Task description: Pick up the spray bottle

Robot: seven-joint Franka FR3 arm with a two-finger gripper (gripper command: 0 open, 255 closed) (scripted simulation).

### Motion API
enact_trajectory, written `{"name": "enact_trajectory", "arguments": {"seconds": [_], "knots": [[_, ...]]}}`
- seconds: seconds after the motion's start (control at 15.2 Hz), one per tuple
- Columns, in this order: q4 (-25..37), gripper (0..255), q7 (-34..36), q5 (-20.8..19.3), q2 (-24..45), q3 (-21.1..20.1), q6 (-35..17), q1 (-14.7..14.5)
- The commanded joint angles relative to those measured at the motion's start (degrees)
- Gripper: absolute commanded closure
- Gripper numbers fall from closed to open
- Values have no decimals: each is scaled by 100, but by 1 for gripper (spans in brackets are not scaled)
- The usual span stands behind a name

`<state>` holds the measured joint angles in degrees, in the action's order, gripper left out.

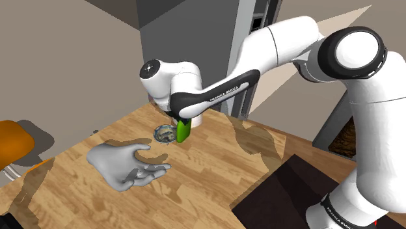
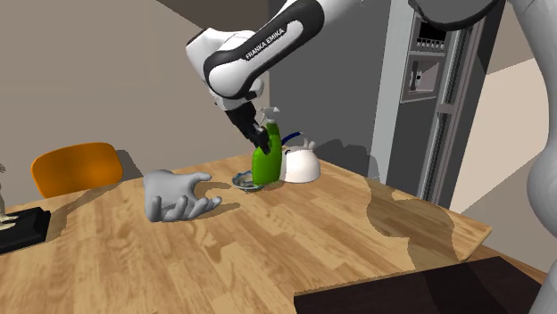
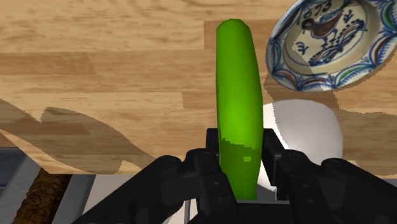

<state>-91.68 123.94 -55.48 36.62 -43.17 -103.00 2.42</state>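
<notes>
An orange chair back [image 2: 76,167], smooth and rounded, stands farthest to the second exterior view's left of the painted bowl [image 2: 241,182], past the edge of the tabletop [image 2: 357,241]. Closer to the bowl on that same side lies a plain grey sculpted hand [image 2: 178,196], matte, its fingers spread and a little curled on the pale wood-grained planks. The bowl is shallow and round. In the wrist view its glaze carries a blue-and-white patterned rim and a bird at the centre.

The spray bottle [image 2: 265,165] is glossy bright green, with a slim body that narrows toward a greyish top. It stands upright just to the bowl's right in the second exterior view and overlaps the bowl's rim there. Whether its base touches the wood I cannot tell. The black gripper [image 2: 261,136] is clamped on the bottle's upper part, one finger pressed against each side.

A smooth white kettle [image 2: 301,166], squat and rounded, sits just right of the bowl, beside the bottle. Well to the bowl's right rises a tall grey cabinet [image 2: 437,98] with flat panels.
</notes>
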Motion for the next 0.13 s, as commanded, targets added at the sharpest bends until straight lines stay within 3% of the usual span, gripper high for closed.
{"name": "enact_trajectory", "arguments": {"seconds": [0.0, 0.07], "knots": [[-5, 255, -39, 41, -63, -28, 36, 25], [-5, 255, -40, 41, -62, -28, 36, 25]]}}
